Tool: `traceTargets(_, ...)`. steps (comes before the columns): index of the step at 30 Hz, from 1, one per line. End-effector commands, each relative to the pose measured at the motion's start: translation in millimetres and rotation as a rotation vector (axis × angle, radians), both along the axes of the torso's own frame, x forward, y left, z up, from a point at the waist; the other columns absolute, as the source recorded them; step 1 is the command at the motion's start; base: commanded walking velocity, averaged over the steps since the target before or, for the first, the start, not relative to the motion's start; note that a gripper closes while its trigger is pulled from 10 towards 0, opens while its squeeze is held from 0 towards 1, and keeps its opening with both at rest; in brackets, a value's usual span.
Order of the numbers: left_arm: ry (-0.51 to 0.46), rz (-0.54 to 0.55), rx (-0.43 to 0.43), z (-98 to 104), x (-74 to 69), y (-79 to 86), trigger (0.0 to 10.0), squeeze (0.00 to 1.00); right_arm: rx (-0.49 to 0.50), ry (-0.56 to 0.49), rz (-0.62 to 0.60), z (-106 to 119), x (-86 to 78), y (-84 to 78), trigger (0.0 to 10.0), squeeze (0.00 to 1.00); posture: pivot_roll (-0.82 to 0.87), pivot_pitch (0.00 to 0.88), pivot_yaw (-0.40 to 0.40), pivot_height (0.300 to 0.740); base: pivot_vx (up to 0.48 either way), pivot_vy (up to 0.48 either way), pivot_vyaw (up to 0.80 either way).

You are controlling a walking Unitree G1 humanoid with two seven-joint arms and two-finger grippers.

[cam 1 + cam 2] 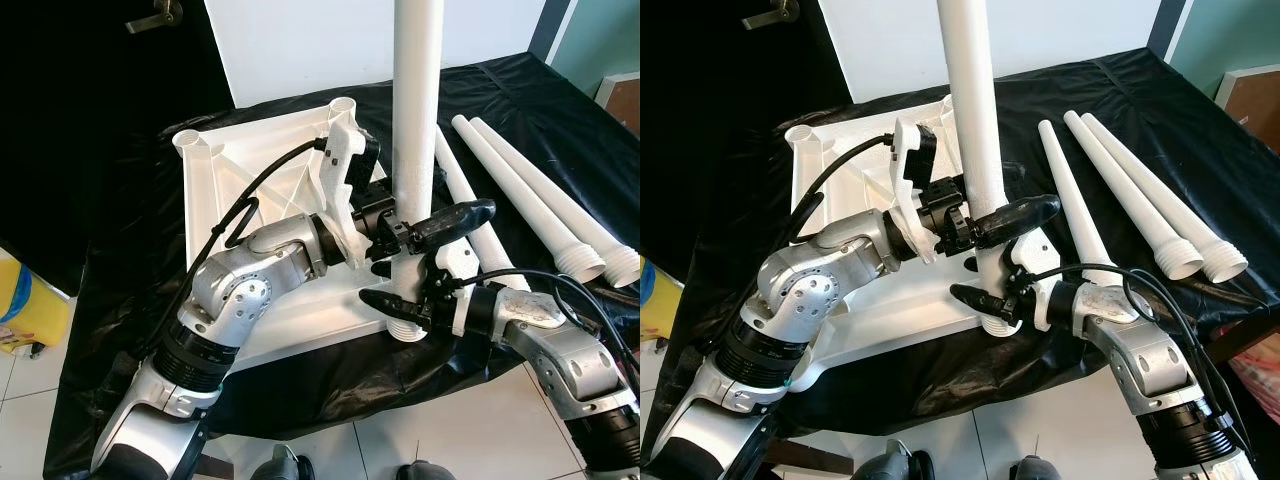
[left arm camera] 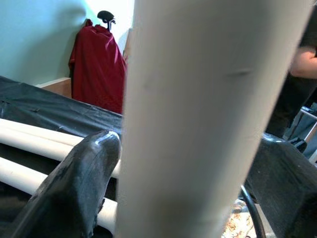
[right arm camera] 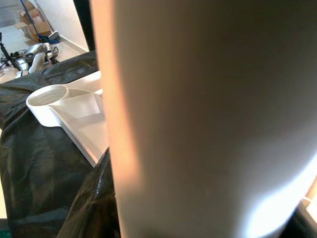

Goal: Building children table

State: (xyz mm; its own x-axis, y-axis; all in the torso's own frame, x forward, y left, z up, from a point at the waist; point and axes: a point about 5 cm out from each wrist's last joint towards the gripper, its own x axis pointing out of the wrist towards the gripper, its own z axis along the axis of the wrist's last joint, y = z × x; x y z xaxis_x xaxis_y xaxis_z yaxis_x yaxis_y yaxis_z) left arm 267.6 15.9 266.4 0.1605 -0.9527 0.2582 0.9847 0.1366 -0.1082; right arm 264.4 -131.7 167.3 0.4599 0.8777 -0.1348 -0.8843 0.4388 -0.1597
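The upright table leg (image 1: 415, 120) is clamped by the right gripper (image 1: 405, 300), with the left gripper open around it, so it can be seated in the corner socket of the upturned tabletop (image 1: 270, 170).

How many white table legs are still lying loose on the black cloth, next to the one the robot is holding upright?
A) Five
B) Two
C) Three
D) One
C: three loose legs lie side by side on the black cloth to the right of the upright leg, which the right gripper clasps, with the left gripper open around it, where it stands at a corner of the upturned tabletop.
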Motion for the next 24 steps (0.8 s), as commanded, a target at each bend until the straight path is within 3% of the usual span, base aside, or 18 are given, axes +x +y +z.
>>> traceTargets(1,-0.086,-0.299,-0.021,4.0,-13.7,2.8,1.5,0.0,-0.028,0.067,0.008,-15.6,-4.8,1.0,10.0,0.0,-0.08,0.107,0.086,0.74,0.0,0.0,0.0)
traceTargets(2,-0.086,-0.299,-0.021,4.0,-13.7,2.8,1.5,0.0,-0.028,0.067,0.008,-15.6,-4.8,1.0,10.0,0.0,-0.08,0.107,0.086,0.74,0.0,0.0,0.0)
traceTargets(3,-0.08,-0.289,-0.024,3.6,-12.1,4.7,0.0,0.0,-0.03,0.073,0.008,-17.2,-6.4,0.8,10.0,0.0,-0.08,0.106,0.085,0.74,0.0,0.0,0.0)
traceTargets(18,-0.099,-0.225,0.029,2.6,-4.3,17.0,0.0,0.0,-0.041,0.088,-0.061,-23.8,-7.5,-11.8,10.0,0.0,-0.09,0.107,0.088,0.74,0.0,0.0,0.0)
traceTargets(19,-0.106,-0.207,0.034,2.9,-3.7,17.3,0.5,0.0,-0.028,0.084,-0.077,-22.7,-6.6,-12.3,10.0,0.0,-0.09,0.104,0.089,0.74,0.0,0.0,0.0)
traceTargets(22,-0.111,-0.194,0.038,3.3,-3.3,17.5,0.5,0.0,-0.021,0.08,-0.086,-22.0,-6.1,-12.6,10.0,0.0,-0.09,0.102,0.09,0.74,0.0,0.0,0.0)
traceTargets(23,-0.113,-0.183,0.043,3.6,-3.1,17.6,10.0,0.0,-0.012,0.077,-0.103,-21.1,-5.4,-13.2,10.0,0.67,-0.09,0.104,0.089,0.74,0.0,0.0,0.0)
traceTargets(24,-0.113,-0.183,0.043,3.6,-3.1,17.6,10.0,0.0,-0.012,0.077,-0.103,-21.1,-5.4,-13.2,10.0,0.67,-0.09,0.104,0.089,0.74,0.0,0.0,0.0)
